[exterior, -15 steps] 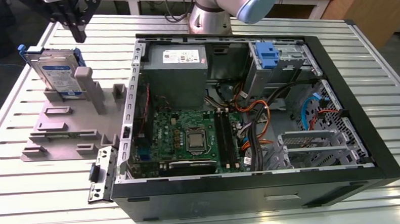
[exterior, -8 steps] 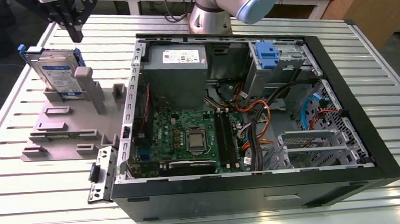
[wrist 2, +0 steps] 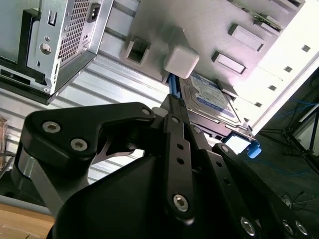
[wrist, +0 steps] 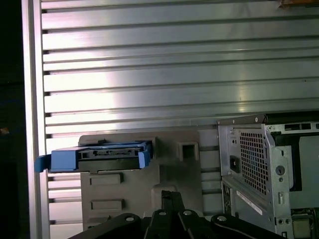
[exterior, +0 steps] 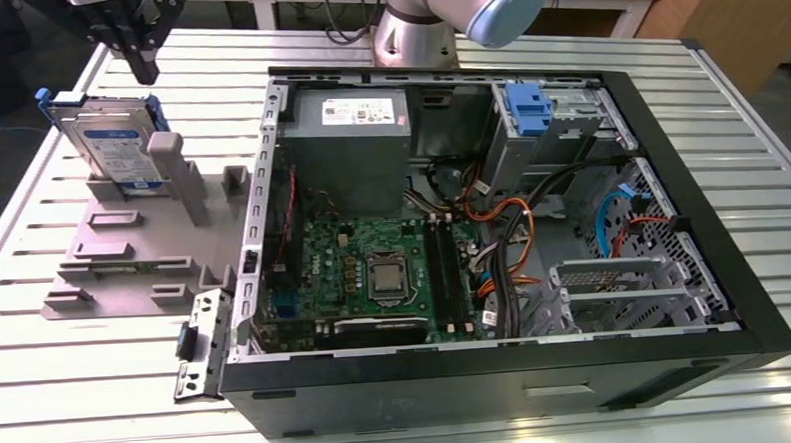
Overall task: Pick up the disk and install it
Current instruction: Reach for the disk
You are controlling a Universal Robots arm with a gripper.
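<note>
The disk (exterior: pixel 105 144) stands on edge in a slot at the back of a grey fixture (exterior: pixel 117 259), on the exterior view's left. It is a silver drive with a white-and-blue label in a blue carrier. My gripper (exterior: pixel 144 67) hangs just above its top edge, pointing down, a short gap away. Its fingers are shut with nothing between them. In the second wrist view the gripper (wrist 2: pixel 174 107) points at the disk (wrist 2: pixel 209 97). The first wrist view looks past the gripper (wrist: pixel 171 196) to the disk's (wrist: pixel 107 153) blue top edge.
An open computer case (exterior: pixel 502 207) lies to the exterior view's right of the fixture, with motherboard, power supply (exterior: pixel 348 123) and a blue drive bay (exterior: pixel 525 111) at the back. All rests on a slatted metal table (exterior: pixel 95 375). The arm's base (exterior: pixel 414 30) stands behind the case.
</note>
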